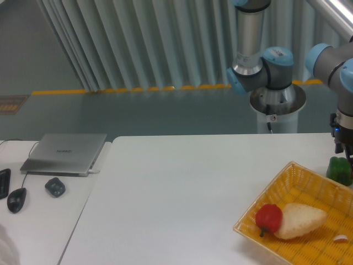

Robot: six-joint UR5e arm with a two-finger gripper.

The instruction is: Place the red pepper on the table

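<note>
Red pepper sitting in the basket, arm off at the right edge

The red pepper (268, 218) lies in the near-left corner of the yellow woven basket (309, 182), touching the pale bread piece (300, 220) on its right, on the white desk (182, 193). The gripper (343, 150) hangs at the far right well above the green pepper (338, 169), which sits beyond the basket's far rim; can't tell how the jaws stand, frame edge cuts them off. Laptop (66, 153) and mouse (16, 199) sit on the left side desk.

arm: folded, wrist hanging down at right edge | tool (345, 150): raised, mostly cut off, jaw state unclear
</note>
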